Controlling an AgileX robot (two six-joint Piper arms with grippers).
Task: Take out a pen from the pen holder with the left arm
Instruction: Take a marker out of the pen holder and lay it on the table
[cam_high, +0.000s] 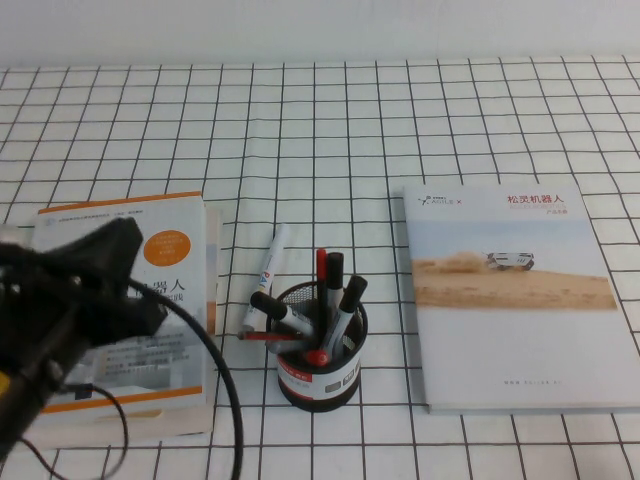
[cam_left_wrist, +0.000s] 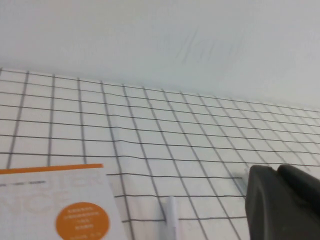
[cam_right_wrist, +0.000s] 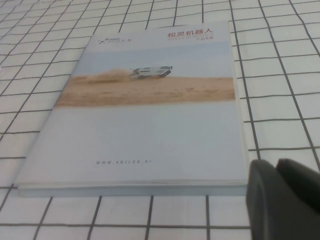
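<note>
A black mesh pen holder (cam_high: 318, 375) stands at the middle front of the table, with several markers in it, among them a red pen (cam_high: 321, 268) and black-capped markers (cam_high: 349, 297). A white marker (cam_high: 268, 272) lies on the table just left of the holder, its tip showing in the left wrist view (cam_left_wrist: 170, 217). My left gripper (cam_high: 126, 233) hovers at the front left over an orange-and-white booklet, well left of the holder, shut and empty (cam_left_wrist: 277, 171). My right gripper (cam_right_wrist: 276, 165), outside the high view, is shut with nothing in it, near the front corner of the landscape booklet.
The orange-and-white booklet (cam_high: 175, 265) lies at the front left under my left arm. A booklet with a desert photo (cam_high: 510, 300) lies at the right (cam_right_wrist: 145, 115). The table carries a white cloth with a black grid (cam_high: 330, 130). Black cables (cam_high: 215, 370) loop off the left arm.
</note>
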